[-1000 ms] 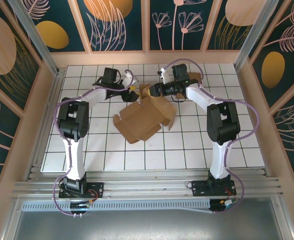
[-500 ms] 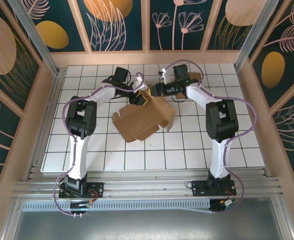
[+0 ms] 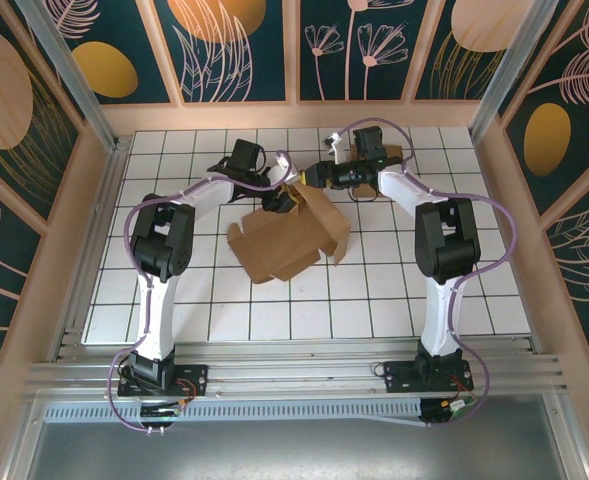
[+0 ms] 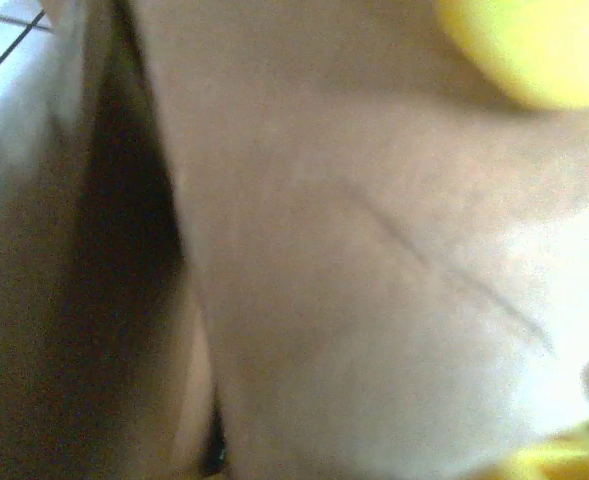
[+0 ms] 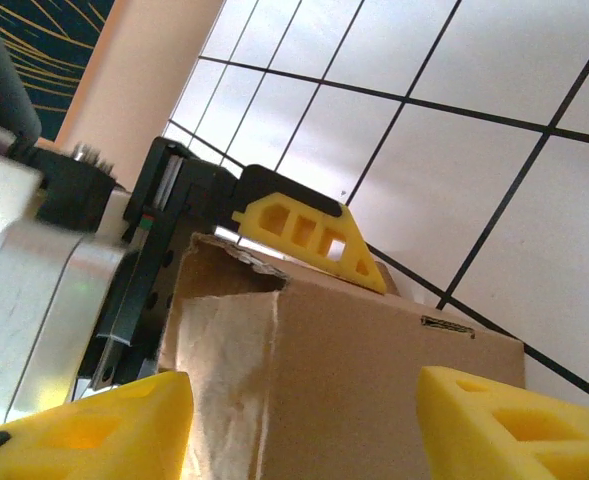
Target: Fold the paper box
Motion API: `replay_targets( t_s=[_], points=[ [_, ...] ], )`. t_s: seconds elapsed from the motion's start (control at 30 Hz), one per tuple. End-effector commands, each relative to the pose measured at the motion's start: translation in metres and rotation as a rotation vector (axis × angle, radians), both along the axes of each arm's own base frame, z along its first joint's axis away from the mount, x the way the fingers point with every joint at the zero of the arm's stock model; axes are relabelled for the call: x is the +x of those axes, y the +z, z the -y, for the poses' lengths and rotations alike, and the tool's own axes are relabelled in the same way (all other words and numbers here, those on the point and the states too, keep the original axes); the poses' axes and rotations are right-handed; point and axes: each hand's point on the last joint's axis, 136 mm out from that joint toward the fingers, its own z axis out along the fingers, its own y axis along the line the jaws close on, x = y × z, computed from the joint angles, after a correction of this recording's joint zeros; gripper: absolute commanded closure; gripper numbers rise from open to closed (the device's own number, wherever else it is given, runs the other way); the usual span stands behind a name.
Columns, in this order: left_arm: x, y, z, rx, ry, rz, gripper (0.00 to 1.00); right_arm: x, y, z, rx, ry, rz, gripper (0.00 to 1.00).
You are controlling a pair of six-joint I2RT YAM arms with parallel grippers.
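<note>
At the paper box's [image 3: 292,238] twelve o'clock flap [image 5: 354,390], right hand [image 3: 308,178] gapes wide, left hand's [image 3: 278,192] state unclear; opposing pulls could tear it.

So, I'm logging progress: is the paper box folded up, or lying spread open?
Mostly spread: the paper box lies open on the gridded table, with only its far-end flaps raised.

A white tiled table [image 3: 374,290], ruled with dark grid lines, sits inside a pale wooden frame [image 3: 294,115]. Dark teal wall panels [image 3: 249,50] painted with golden discs [image 3: 104,68] and pink line-drawn plants [image 3: 324,40] rise behind and to both sides of the table. Silver aluminium rails [image 3: 294,375] run along the table's near edge.
</note>
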Motion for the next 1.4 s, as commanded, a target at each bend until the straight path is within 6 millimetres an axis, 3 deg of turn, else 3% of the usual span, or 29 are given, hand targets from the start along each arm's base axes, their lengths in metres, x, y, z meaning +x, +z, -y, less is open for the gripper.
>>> replay_targets(
  t_s=[0.0,0.13,0.37,0.57,0.8,0.97,1.07,1.37],
  points=[
    [-0.003,0.022,0.002,-0.006,-0.023,0.065,0.23,0.002,0.002,-0.003,0.018,0.020,0.006,0.39],
    [-0.013,0.038,0.000,-0.022,-0.041,0.095,0.03,0.002,-0.001,-0.002,0.008,0.017,0.006,0.39],
    [-0.023,0.072,-0.017,-0.009,0.017,0.227,0.01,0.002,-0.004,0.000,-0.010,0.015,0.006,0.40],
    [-0.015,0.075,-0.059,0.031,0.116,0.248,0.01,0.002,-0.001,-0.002,-0.005,0.018,0.010,0.40],
    [0.008,0.049,-0.074,0.089,0.142,0.252,0.05,0.002,-0.001,-0.002,-0.006,0.020,0.008,0.40],
    [0.031,0.029,-0.066,0.097,0.136,0.205,0.13,0.002,0.000,-0.002,-0.008,0.023,0.012,0.40],
    [0.041,0.030,-0.058,0.057,0.124,0.198,0.16,0.002,0.000,-0.002,-0.005,0.025,0.007,0.40],
    [0.026,0.031,-0.032,-0.055,-0.042,0.113,0.17,0.002,-0.002,-0.004,-0.003,0.030,0.002,0.41]
  ],
)
